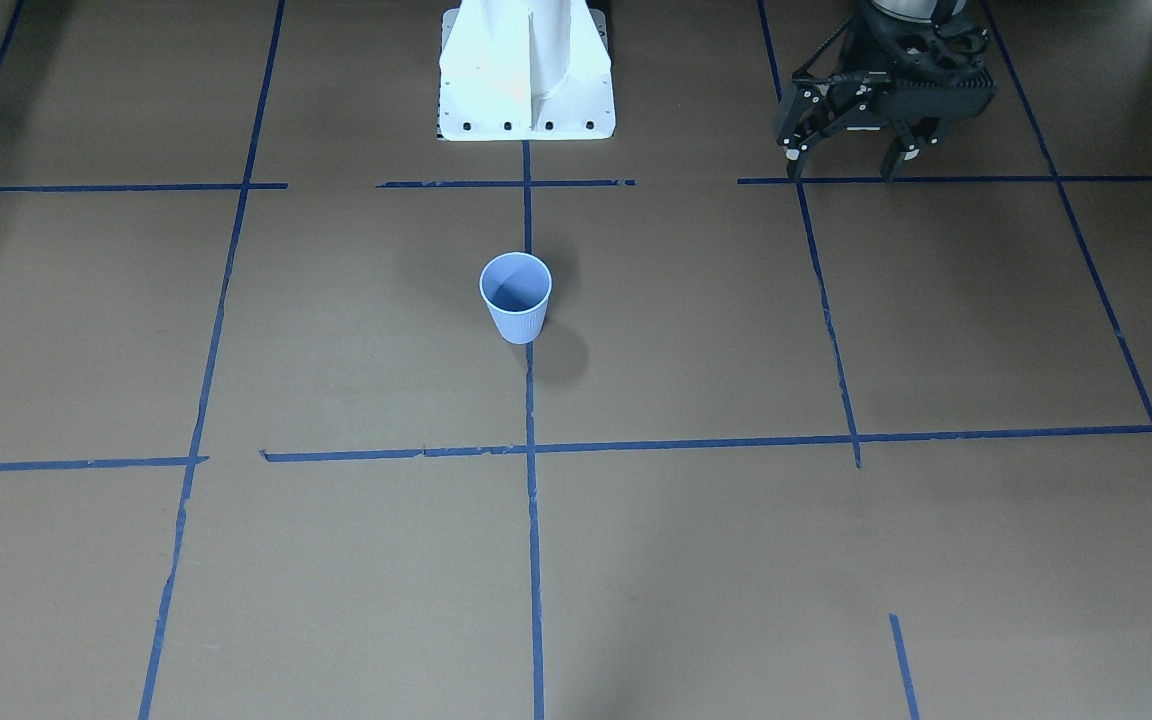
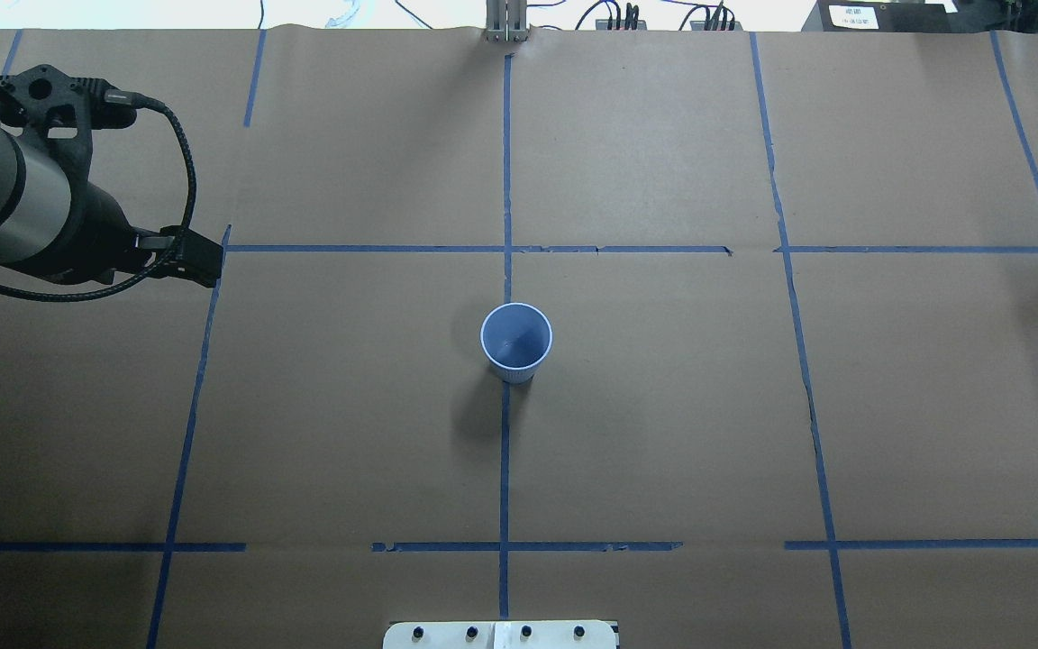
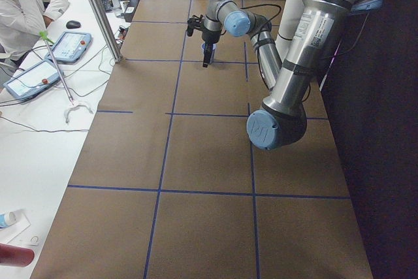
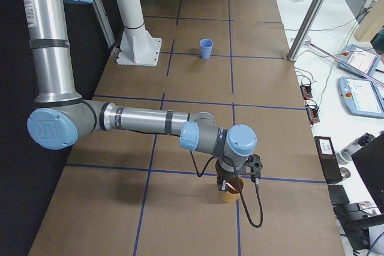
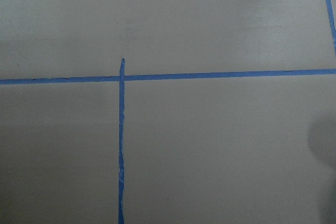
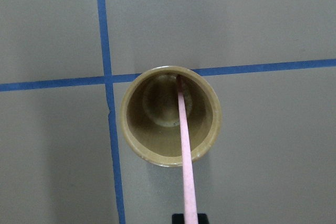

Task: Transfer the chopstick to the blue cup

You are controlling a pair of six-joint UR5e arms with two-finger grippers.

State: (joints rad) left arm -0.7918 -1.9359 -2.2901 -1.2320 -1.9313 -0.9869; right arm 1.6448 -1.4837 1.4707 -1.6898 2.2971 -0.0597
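Note:
The blue cup (image 1: 516, 298) (image 2: 516, 342) (image 4: 206, 48) stands upright and empty at the table's middle, on a tape line. The pink chopstick (image 6: 185, 156) leans inside a tan cup (image 6: 169, 116) (image 4: 230, 193) at the table's end on my right. My right gripper (image 6: 188, 219) (image 4: 230, 183) hovers right over that tan cup, and its dark tips are shut on the chopstick's upper end. Far from both cups, my left gripper (image 1: 848, 155) (image 3: 208, 53) hangs open and empty above the table on my left side.
The white arm pedestal (image 1: 526, 90) (image 4: 138, 49) stands behind the blue cup. Blue tape lines (image 2: 505, 451) grid the brown paper. A person (image 3: 23, 4) sits at a white side table with tablets (image 3: 68, 45) and cables beyond the far edge.

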